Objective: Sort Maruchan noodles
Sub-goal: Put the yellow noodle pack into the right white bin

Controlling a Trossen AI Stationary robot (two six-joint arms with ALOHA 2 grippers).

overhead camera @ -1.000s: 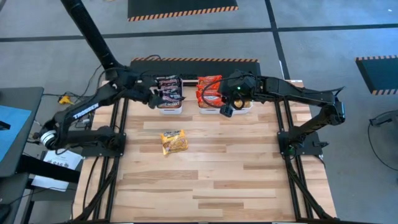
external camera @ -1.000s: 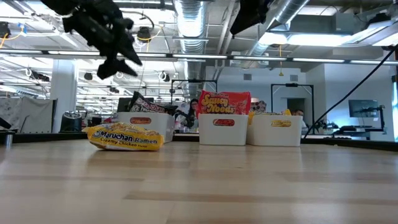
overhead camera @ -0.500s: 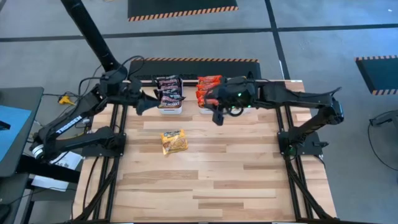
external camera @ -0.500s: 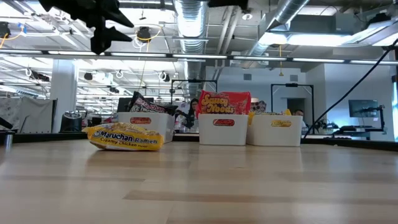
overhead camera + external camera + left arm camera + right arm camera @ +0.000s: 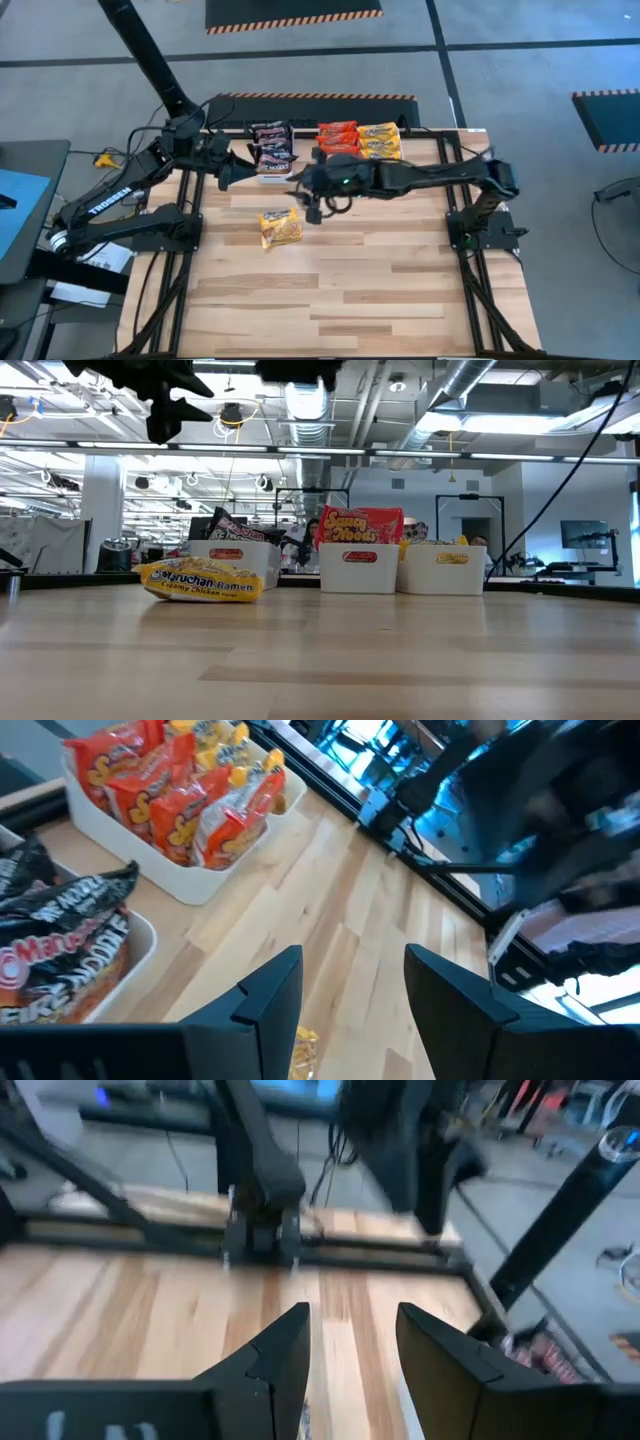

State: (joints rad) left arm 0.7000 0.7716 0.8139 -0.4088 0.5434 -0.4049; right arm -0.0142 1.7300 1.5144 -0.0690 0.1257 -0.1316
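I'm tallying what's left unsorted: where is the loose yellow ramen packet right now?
In the high view, the crinkly yellow plastic ramen packet lies flat on the wooden table, left of centre, in front of the white plastic bin of dark packets.

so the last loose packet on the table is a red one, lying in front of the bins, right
Not quite: the loose packet is yellow, not red. The high view shows it lying alone on the wood in front of the bins, and the low view shows its yellow Maruchan Ramen label. The red packets are already in a bin.
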